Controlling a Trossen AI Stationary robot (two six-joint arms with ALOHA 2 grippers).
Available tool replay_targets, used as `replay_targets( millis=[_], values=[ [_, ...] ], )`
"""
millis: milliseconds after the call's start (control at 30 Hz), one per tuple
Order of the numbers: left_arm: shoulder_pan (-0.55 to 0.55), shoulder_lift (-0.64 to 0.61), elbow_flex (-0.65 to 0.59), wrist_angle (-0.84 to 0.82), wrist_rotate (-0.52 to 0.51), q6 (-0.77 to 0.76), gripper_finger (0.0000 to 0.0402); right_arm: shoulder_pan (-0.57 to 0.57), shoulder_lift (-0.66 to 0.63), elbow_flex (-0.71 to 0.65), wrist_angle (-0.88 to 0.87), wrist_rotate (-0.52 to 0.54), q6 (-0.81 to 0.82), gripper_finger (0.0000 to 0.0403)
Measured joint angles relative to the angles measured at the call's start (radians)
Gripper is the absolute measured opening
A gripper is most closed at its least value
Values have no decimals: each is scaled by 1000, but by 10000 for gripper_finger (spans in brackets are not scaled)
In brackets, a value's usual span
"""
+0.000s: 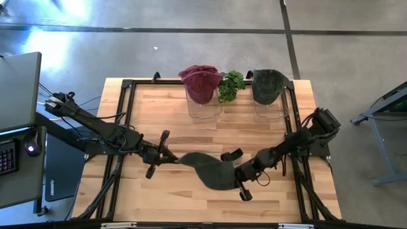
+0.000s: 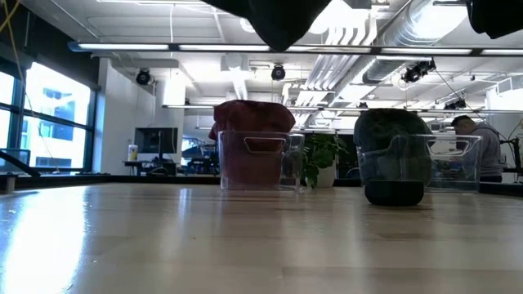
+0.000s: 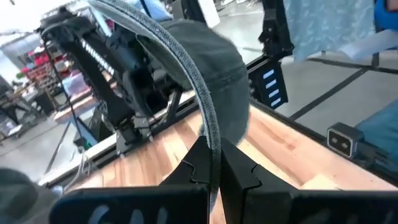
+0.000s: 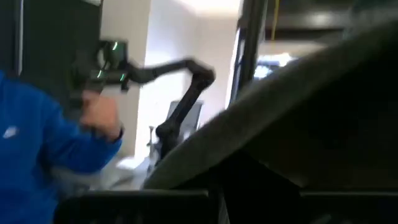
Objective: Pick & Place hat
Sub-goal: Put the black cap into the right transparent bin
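A dark grey-green hat [image 1: 216,170] hangs in the air between both grippers, near the table's near edge; in the low view it shows only at the top [image 2: 282,20], well clear of the table. My left gripper [image 1: 170,156] is shut on the hat's left end, and my right gripper [image 1: 240,175] is shut on its right side. In the left wrist view the crown [image 3: 217,62] bulges away from the fingers. In the right wrist view the hat [image 4: 311,124] fills the lower right of the picture. My left gripper pinches the brim's stitched edge [image 3: 213,140] between its two fingers [image 3: 196,165], coming level from the table's left. The hat is lifted clear, with its brim edge-on between the fingers. My right gripper holds the hat's right side [image 1: 232,173], coming from the table's right. The hat itself covers the place of contact, so the part and the kind of hold do not show.
Two clear bins stand at the far edge: one [image 1: 203,105] holds a maroon hat [image 1: 200,81], the other [image 1: 268,109] a dark green hat [image 1: 268,86]. A small plant [image 1: 231,86] sits between them. Bare wood lies between bins and grippers. A person's blue sleeve [image 4: 43,143] shows beyond the table.
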Motion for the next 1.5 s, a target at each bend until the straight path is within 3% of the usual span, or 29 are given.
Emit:
replay_targets(
  millis=[67, 233, 300, 400, 600, 667, 833, 933, 1167, 1267, 1367, 1500],
  values=[
    [0, -5, 0, 8, 12, 2, 1, -4, -17, -2, -88, 23, -1, 6],
    [0, -18, 0, 12, 31, 2, 1, -7, -25, -3, -171, 391, -1, 2],
    [0, -17, 0, 12, 33, 2, 1, -11, -19, 3, -164, 441, 2, 3],
    [0, -17, 0, 11, 2, 17, 1, -8, -11, 27, -145, 327, 4, 3],
    [-1, -17, 0, -7, -22, 21, 1, -8, -10, 38, -83, -146, -25, 3],
    [-1, -17, 0, -7, -15, 20, 1, -7, -10, 38, -83, -168, -21, 3],
    [0, -15, 0, -9, -17, 20, 1, -5, -21, 37, -119, 62, 41, 2],
    [0, -10, 0, -12, -23, 20, 1, -12, -99, 37, -326, 170, 56, 23],
    [0, -11, 0, -12, -23, 17, 1, 4, -443, 37, -1083, 349, 267, 154],
    [0, -11, 0, -11, -32, 17, 1, 55, -525, 32, -1267, 391, 381, 212],
    [0, -11, 0, -7, -46, 18, 1, 143, -516, -25, -1215, 439, 395, 253],
    [0, -11, 0, 2, -49, 18, 1, 239, -414, -156, -797, 619, 297, 269]
  ],
)
